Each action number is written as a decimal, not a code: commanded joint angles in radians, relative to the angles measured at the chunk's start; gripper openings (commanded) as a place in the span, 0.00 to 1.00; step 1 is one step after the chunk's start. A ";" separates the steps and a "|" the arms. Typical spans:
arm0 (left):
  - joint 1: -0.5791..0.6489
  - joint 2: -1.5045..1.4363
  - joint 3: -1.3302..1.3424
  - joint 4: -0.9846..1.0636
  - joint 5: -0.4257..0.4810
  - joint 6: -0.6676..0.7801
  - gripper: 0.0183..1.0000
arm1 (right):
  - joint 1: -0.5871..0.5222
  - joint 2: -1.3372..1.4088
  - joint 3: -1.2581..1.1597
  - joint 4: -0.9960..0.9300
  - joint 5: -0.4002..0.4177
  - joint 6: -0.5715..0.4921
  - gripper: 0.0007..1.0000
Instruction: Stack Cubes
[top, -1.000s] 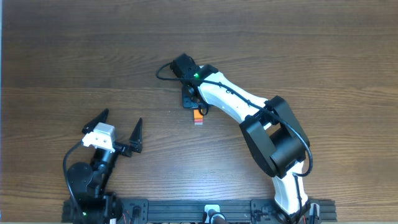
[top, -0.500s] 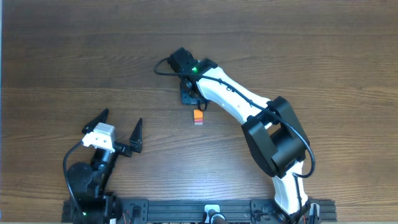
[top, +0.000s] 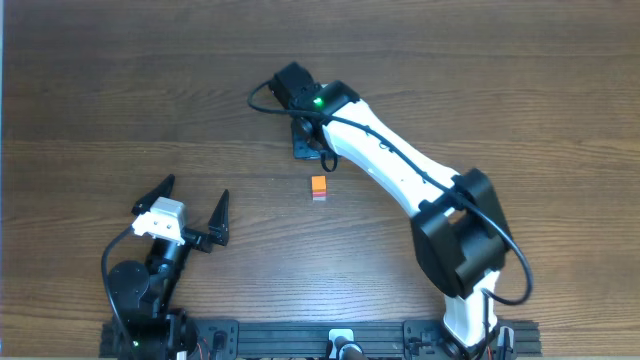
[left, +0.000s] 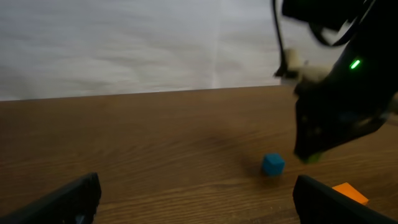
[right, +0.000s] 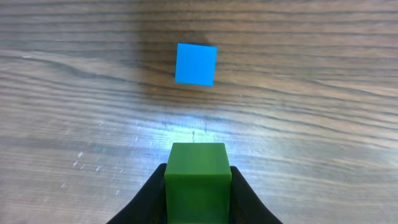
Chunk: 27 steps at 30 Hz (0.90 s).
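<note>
- The right hand (right: 198, 190) was closed on the green cube (right: 198, 177), with one finger pressed against each side of it
- The held green cube seemed to hang a little above the table (top: 120, 90), though the views left that unsure
- The blue cube (right: 196, 63) lay flat on the wood just beyond the green cube, apart from it
- The orange cube (top: 318, 186) sat stacked over a red and a whitish cube near the table's middle, close to the right arm but clear of it
- The left hand (top: 195, 190) stood near its own base, fingers spread wide and empty, well apart from all five cubes
</note>
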 joint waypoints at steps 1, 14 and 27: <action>0.006 -0.006 -0.006 0.002 0.010 0.014 1.00 | 0.014 -0.126 0.025 -0.038 0.024 0.008 0.01; 0.006 -0.006 -0.006 0.002 0.010 0.014 1.00 | 0.112 -0.240 -0.152 -0.073 -0.015 0.111 0.01; 0.006 -0.006 -0.006 0.002 0.010 0.014 1.00 | 0.113 -0.216 -0.175 -0.058 -0.028 0.112 0.01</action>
